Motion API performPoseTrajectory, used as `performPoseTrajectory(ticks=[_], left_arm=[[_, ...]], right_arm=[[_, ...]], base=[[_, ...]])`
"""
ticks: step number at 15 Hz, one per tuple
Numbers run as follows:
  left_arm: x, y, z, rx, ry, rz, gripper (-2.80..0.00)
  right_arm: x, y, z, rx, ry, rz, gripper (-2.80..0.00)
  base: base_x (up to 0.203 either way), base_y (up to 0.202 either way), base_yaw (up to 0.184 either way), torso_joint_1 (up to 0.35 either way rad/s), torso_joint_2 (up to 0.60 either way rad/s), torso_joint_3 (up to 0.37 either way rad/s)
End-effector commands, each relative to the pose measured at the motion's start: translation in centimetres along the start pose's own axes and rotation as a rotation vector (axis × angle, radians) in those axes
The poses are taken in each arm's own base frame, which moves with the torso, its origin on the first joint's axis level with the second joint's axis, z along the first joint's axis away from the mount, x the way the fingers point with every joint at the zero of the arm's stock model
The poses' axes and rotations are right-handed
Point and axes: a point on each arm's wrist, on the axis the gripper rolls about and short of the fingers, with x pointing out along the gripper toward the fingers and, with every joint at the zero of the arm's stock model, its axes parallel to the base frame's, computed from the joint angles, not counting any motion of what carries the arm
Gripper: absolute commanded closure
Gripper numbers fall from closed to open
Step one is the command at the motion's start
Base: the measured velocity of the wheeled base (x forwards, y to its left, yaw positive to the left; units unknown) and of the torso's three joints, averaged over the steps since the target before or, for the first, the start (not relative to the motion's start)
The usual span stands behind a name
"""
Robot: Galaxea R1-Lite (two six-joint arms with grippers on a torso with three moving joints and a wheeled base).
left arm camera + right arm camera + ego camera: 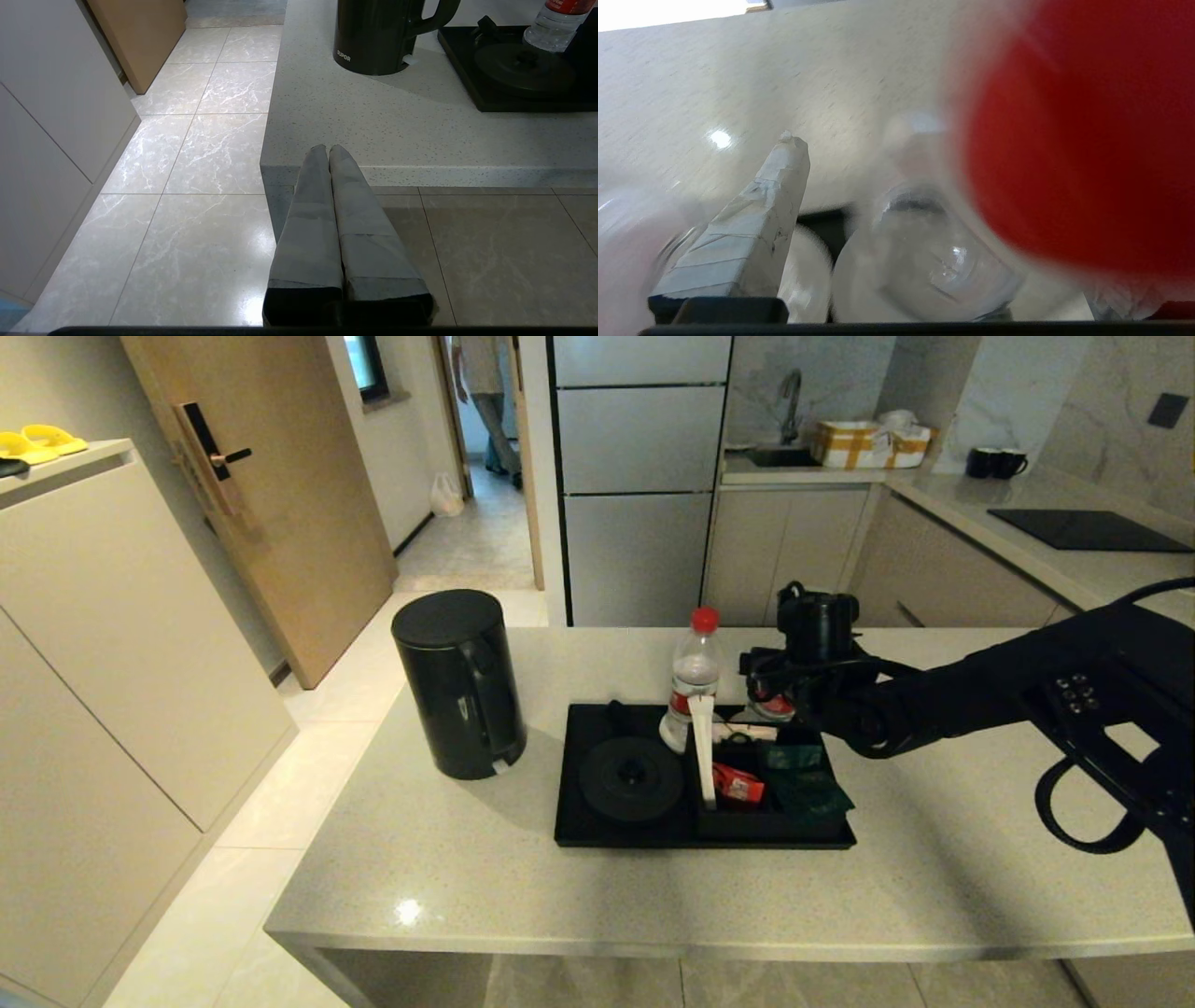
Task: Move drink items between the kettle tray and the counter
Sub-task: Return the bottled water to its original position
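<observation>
Kitchen counter: kettle stands on the stone just left of the tray, off its round base; one water bottle upright at the tray's back edge. Right gripper sits low behind the sachet box, a second bottle blurred against its camera, only one finger visible, grip unclear. Left gripper fingers pressed together, parked above the counter edge.

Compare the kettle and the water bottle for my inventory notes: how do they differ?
The kettle is opaque black and wide; the water bottle is clear, slim and red-capped. The kettle stands on the counter, off its round base; the bottle stands on the kettle tray. Both are upright.
</observation>
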Motion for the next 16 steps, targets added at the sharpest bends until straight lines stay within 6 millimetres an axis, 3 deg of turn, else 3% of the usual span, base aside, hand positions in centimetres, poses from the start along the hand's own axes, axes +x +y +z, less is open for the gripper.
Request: performPoseTrajectory(ticks=[1,4,12,16], left_arm=[[0.0,0.0,0.0,0.000,0.002,0.000,0.00],[0.0,0.0,0.0,0.000,0.002,0.000,0.00],[0.0,0.0,0.0,0.000,0.002,0.000,0.00],[0.0,0.0,0.0,0.000,0.002,0.000,0.00]], right_arm=[[-1.9,-0.1,1.1,0.032,-0.011,0.014,-2.80],[-3.0,0.0,0.9,0.042,0.011,0.057,-2.80],[0.3,0.6,-1.8,0.055,0.056,0.035,-2.80],[-0.5,0.1,-0.6,0.070,0.043,0.037,-2.80]], base=[[0.000,0.000,0.000,0.000,0.00,0.000],[0.000,0.000,0.000,0.000,0.00,0.000],[0.000,0.000,0.000,0.000,0.00,0.000],[0.000,0.000,0.000,0.000,0.00,0.000]])
